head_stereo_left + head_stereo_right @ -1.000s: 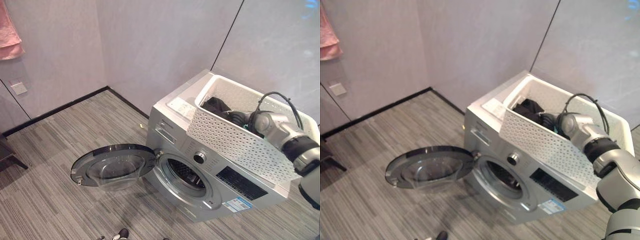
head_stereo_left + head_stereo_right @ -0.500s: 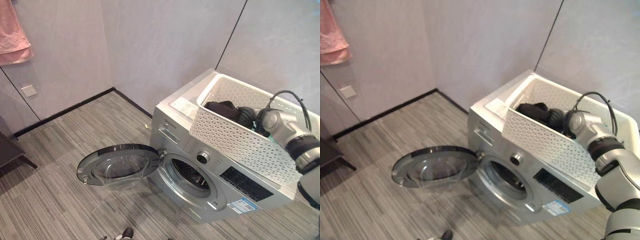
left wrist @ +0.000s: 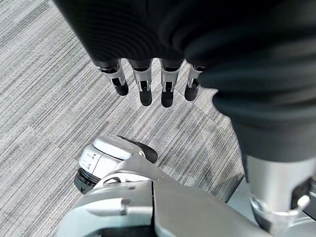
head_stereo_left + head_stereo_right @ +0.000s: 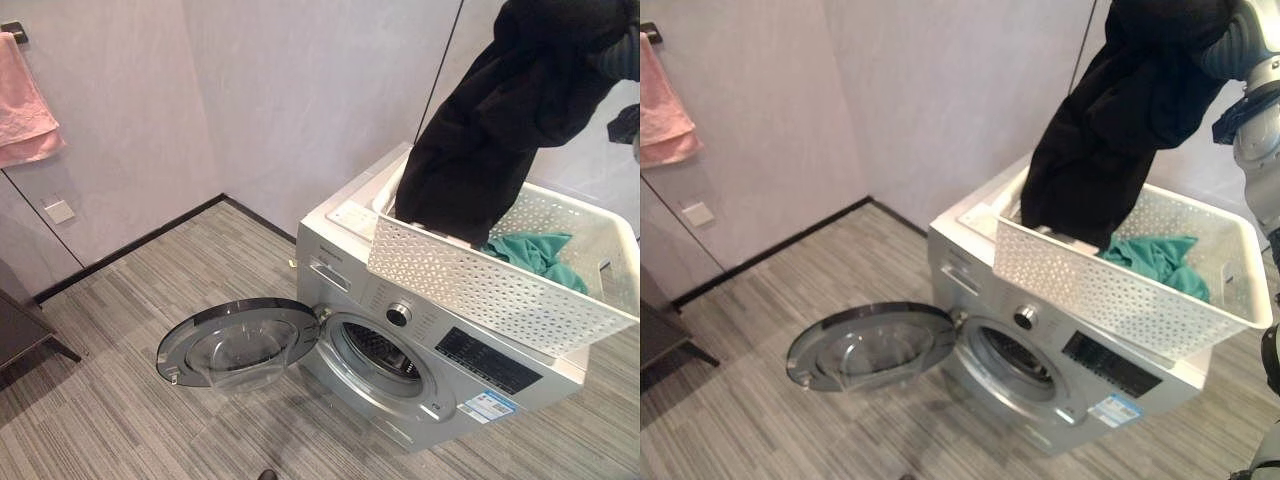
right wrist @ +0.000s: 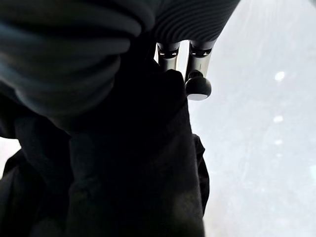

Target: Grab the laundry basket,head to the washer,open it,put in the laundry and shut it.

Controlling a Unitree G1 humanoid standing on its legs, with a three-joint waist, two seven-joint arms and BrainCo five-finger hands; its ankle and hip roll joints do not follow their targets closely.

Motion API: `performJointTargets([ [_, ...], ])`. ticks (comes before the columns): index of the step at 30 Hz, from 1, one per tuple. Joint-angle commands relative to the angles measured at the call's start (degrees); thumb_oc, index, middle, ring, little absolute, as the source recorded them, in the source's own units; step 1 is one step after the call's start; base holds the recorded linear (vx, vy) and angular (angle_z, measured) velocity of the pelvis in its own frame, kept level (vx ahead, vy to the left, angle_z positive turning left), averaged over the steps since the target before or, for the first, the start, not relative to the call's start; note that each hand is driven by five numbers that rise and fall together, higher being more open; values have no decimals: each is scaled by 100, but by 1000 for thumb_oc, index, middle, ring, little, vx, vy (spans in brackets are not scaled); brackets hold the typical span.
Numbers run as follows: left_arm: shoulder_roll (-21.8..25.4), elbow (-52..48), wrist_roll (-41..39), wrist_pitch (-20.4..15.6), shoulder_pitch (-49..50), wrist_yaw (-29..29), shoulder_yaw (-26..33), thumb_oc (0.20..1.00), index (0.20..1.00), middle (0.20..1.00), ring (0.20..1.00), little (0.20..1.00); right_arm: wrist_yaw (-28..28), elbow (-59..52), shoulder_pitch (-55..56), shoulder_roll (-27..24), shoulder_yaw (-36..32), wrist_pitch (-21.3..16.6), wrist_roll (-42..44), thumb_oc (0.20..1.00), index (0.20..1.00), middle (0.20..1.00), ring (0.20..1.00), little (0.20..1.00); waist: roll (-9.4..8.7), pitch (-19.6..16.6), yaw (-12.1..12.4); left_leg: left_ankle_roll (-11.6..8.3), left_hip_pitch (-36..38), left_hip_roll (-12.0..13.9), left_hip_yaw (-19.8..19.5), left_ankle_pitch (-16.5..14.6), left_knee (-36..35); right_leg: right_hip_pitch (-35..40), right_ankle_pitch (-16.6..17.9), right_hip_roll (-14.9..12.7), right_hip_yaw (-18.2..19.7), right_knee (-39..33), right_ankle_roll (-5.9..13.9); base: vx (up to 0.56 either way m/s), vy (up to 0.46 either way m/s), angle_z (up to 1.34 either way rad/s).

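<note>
On top of the silver washer, the white perforated laundry basket sits with its long side along the machine's front edge, parked there, it seems, so that the clothes can be taken out just above the drum. The round door is swung fully open to the robot's left and stands upright above the striped floor, leaving the drum mouth clear to receive laundry. High over the basket, the right hand lifts a black garment, its fingers curled into the cloth in the right wrist view; the fabric bunches against the palm and hangs in a long fold whose lower end dips inside the basket's near left corner, so the piece is not yet free of the rim. A teal garment lies on the basket's bottom toward the right, well below the raised hand and untouched. The left hand hangs low over the floor, fingers straight and relaxed, holding nothing. A pink towel hangs on the wall at far left, near a wall socket. Judging by the layout, the black piece must rise a little more, then travel down and forward to the open drum.
</note>
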Motion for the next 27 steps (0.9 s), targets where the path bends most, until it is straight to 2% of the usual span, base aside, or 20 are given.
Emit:
performJointTargets([
  [1,137,524,251,-42,-139,52,-237,1000,1000,1000,1000,1000,-444,43,-261,8,-293,68,-155,200,200,200,200,200,-334,-302,200,263,371,-50,466,-486,24,-469,57,-501,265,270,403,-40,23,-2],
  [10,93,519,366,-75,-138,55,-309,1000,1000,1000,1000,1000,-530,-55,-211,81,-423,76,-198,200,200,200,200,200,-309,-312,150,338,437,-97,586,-532,24,-485,101,-548,369,279,426,-10,13,-8],
  [17,94,553,459,-94,-208,97,-379,1000,1000,1000,1000,1000,-833,-38,-621,-225,-405,124,-137,200,200,200,200,200,-321,-333,93,391,510,-158,676,-581,24,-504,151,-582,459,276,474,0,12,-2],
  [23,85,564,449,-104,-265,111,-395,1000,1000,1000,1000,1000,-841,58,-982,-418,-177,93,120,200,200,200,200,200,-339,-345,23,433,556,-201,761,-615,25,-538,190,-618,557,283,516,-4,26,-12],
  [27,70,565,502,-105,-295,122,-391,1000,1000,1000,1000,1000,-874,-170,-818,-490,-348,96,96,200,200,200,200,200,-332,-339,-10,495,607,-268,855,-676,56,-579,227,-649,678,305,550,-13,38,-20],
])
